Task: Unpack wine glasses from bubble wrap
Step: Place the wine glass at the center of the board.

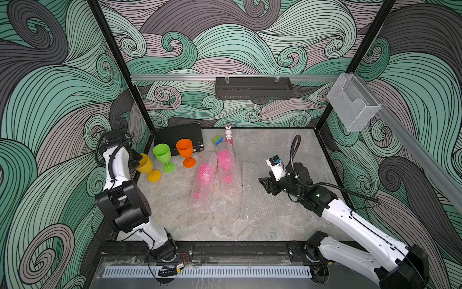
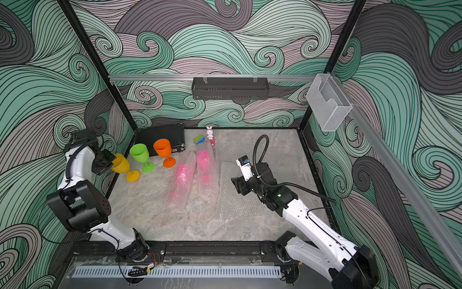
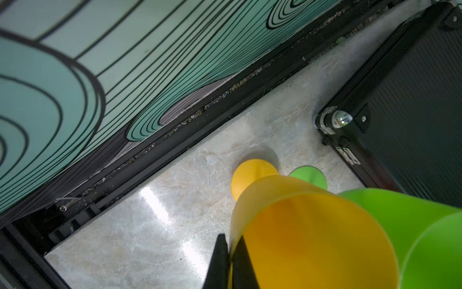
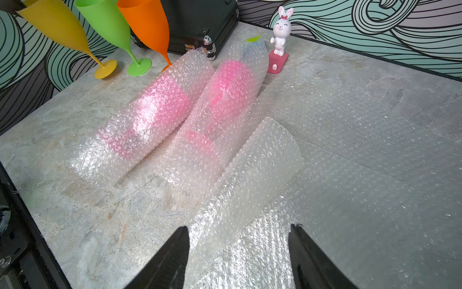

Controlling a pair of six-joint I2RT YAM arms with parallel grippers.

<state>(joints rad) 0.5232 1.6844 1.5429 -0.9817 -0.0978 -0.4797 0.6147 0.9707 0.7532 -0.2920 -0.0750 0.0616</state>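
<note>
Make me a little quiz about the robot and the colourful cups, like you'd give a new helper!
1. True or false: the left tool is shut on the rim of the yellow goblet.
2. How many pink goblets lie inside bubble wrap tubes? A) one B) two C) four
3. Fill in: the right tool is ___ above a flat bubble wrap sheet.
Key: 1 true; 2 B; 3 open.

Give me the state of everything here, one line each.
Yellow goblet: unwrapped, rim pinched by left gripper.
Green goblet: unwrapped, standing.
Orange goblet: unwrapped, standing.
Pink goblet by the rabbit: lying, wrapped.
Other pink goblet: lying, wrapped.
Loose bubble wrap: spread out, empty.
Right gripper: open, holding nothing.
Black case: closed.
</note>
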